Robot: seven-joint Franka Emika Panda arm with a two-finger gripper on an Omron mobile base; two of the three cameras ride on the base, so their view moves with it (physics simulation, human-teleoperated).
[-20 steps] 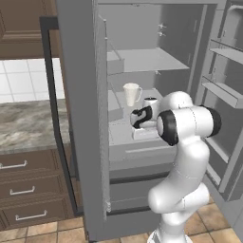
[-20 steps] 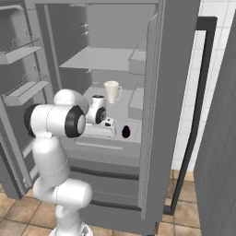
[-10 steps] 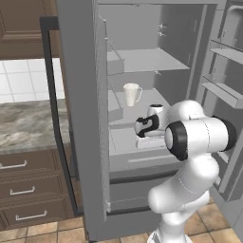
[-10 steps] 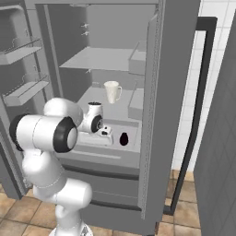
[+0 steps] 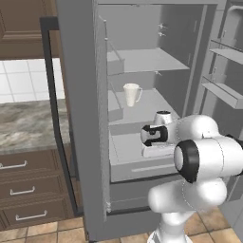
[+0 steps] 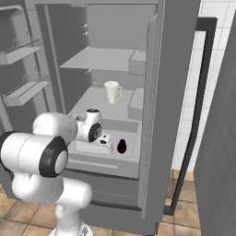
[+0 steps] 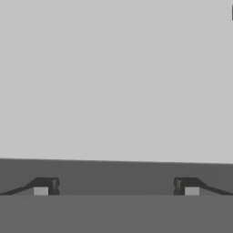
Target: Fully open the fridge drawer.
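The fridge drawer (image 5: 124, 153) (image 6: 130, 154) is a shallow light-grey box that sticks out of the open fridge below the mug shelf. A pale handle strip (image 5: 148, 168) (image 6: 91, 164) runs along its front. My gripper (image 5: 156, 151) (image 6: 97, 146) points down into the drawer just behind the front wall, and its tips are hidden there in the base views. In the hand view my gripper (image 7: 116, 187) stands open, its fingertips (image 7: 45, 186) wide apart, over a pale grey surface with a darker band near them.
A small dark object (image 6: 121, 146) lies inside the drawer to the right of my hand. A white mug (image 5: 131, 94) (image 6: 111, 91) stands on the shelf above. The darker freezer panel (image 5: 137, 194) lies below the drawer. Open fridge doors flank it; brown cabinet drawers (image 5: 28, 190) stand left.
My hand has drawn back toward the base and lower. The drawer has slid further out with it, carrying the dark object forward. The fingers stay open.
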